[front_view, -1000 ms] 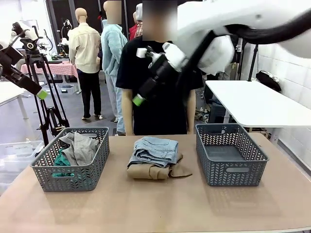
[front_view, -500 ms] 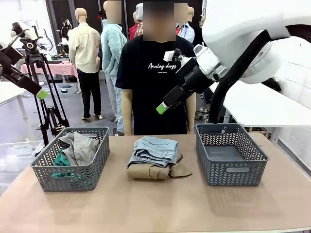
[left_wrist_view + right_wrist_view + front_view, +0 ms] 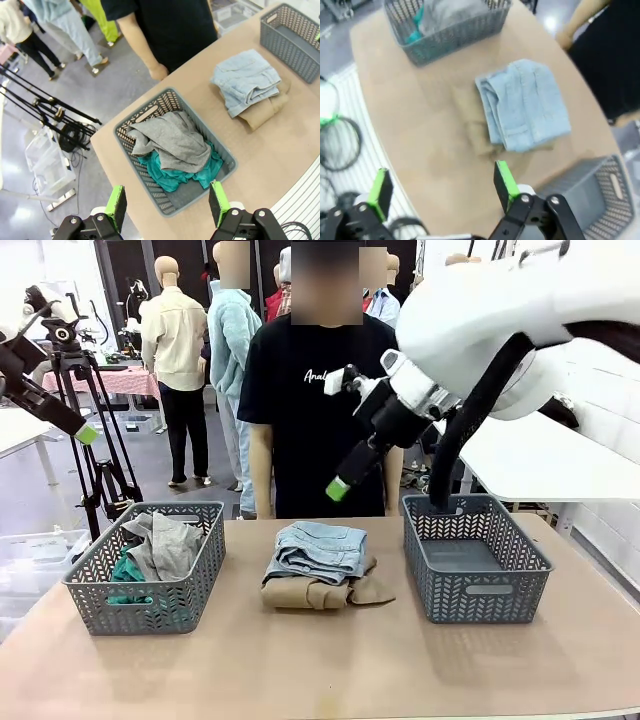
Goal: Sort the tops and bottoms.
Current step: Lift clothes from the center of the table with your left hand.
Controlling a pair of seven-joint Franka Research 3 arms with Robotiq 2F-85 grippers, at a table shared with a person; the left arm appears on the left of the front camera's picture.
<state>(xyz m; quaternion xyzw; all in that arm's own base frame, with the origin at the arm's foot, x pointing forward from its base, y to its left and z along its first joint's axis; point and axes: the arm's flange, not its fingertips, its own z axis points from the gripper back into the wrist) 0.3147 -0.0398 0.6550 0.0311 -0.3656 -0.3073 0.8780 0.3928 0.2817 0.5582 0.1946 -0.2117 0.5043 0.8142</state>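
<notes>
Right now your right gripper (image 3: 442,187) hangs released above the table (image 3: 300,670), and your left gripper (image 3: 167,202) is spread wide and empty. Denim bottoms (image 3: 320,548) lie on the tan bottoms (image 3: 310,594) mid-table; the grey top (image 3: 165,540) and teal top (image 3: 125,570) sit in the left basket (image 3: 150,605).

White script on the chest of the person's black T-shirt (image 3: 290,440) read "Anal" (the letters after that were hidden behind the robot's right arm (image 3: 480,330)). No other print was sharp enough to read.
</notes>
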